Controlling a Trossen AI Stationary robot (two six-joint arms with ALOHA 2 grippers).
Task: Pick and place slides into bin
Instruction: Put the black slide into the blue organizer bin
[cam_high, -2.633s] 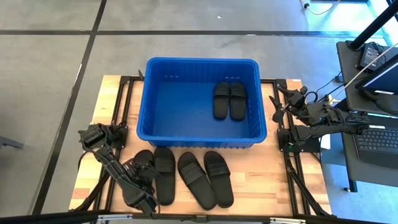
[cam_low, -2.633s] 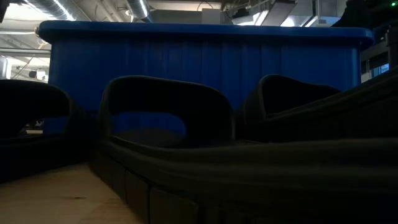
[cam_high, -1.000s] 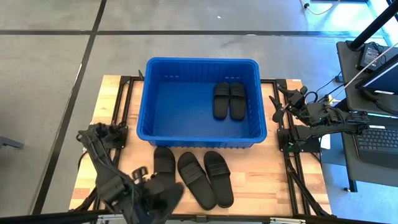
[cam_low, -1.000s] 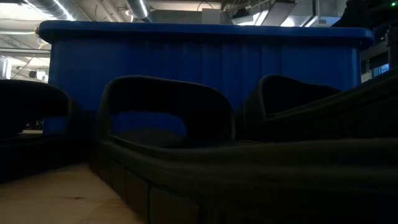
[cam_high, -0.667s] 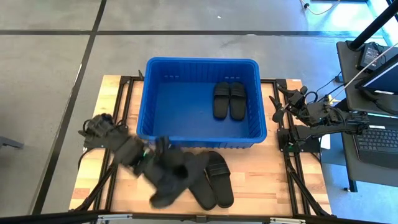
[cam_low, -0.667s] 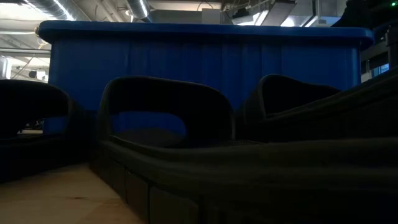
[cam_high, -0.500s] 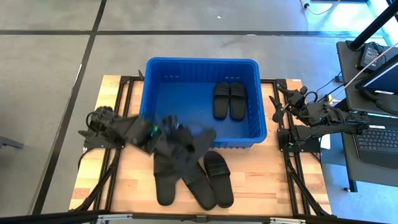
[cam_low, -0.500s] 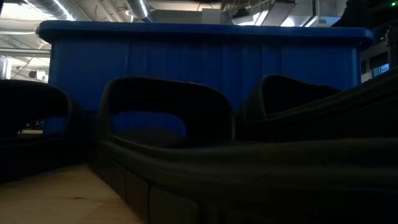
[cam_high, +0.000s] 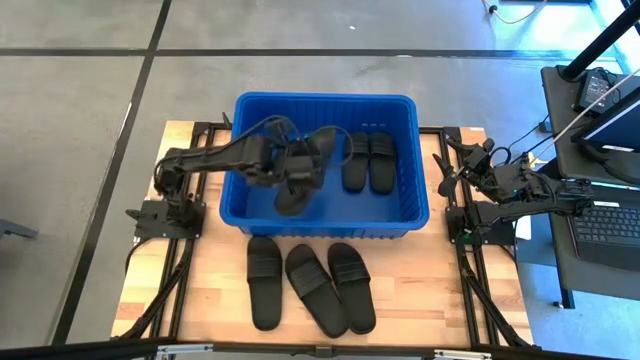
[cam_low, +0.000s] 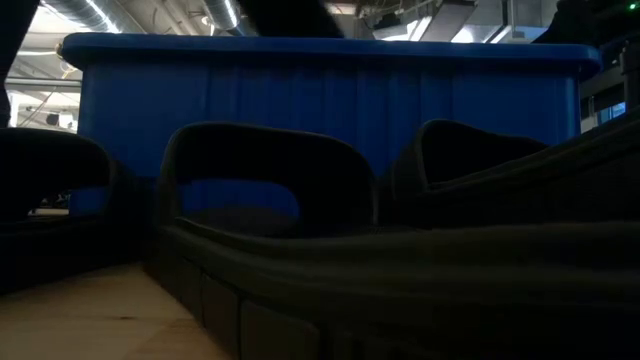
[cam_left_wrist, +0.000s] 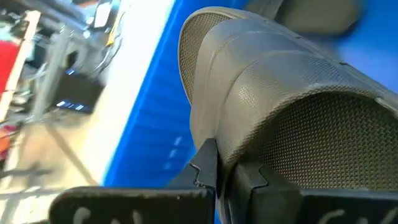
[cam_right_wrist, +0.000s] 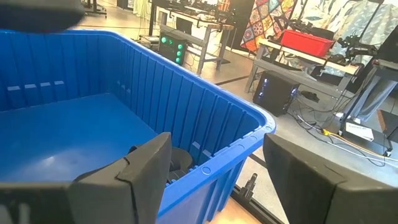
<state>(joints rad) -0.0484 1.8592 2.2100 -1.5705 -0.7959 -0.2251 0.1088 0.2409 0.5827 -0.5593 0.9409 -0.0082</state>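
My left gripper (cam_high: 287, 166) reaches over the blue bin (cam_high: 240, 150) from the left, shut on a black slide (cam_high: 303, 178). That slide hangs over the middle of the bin's floor. Two more slides (cam_high: 369, 160) lie side by side on the bin's floor at its right. On the wooden table in front of the bin, three slides (cam_high: 312, 287) lie flat in a row. My right gripper (cam_high: 446, 172) stands open just outside the bin's right wall, with nothing between its fingers (cam_right_wrist: 144, 180). My left gripper pinches a thin edge of the slide (cam_left_wrist: 211, 146) between its two fingers; whether that edge is strap or sole I cannot tell. The fingers come level from the table's left. The slide is lifted clear of the table, slanting above the bin's floor.
The bin's rolled rim (cam_right_wrist: 249, 134) and ribbed front wall (cam_low: 320, 100) stand between the table's slides and the bin's floor. The left half of the bin's floor (cam_high: 258, 170) is bare. A desk with a laptop (cam_high: 605, 225) stands beyond the table's right edge.
My left gripper has swung up from the table's near left corner toward the far edge and over the bin's front wall, staying shut. The slide it holds has gone with it, lifted clear of the table, and now hangs over the bin's floor.
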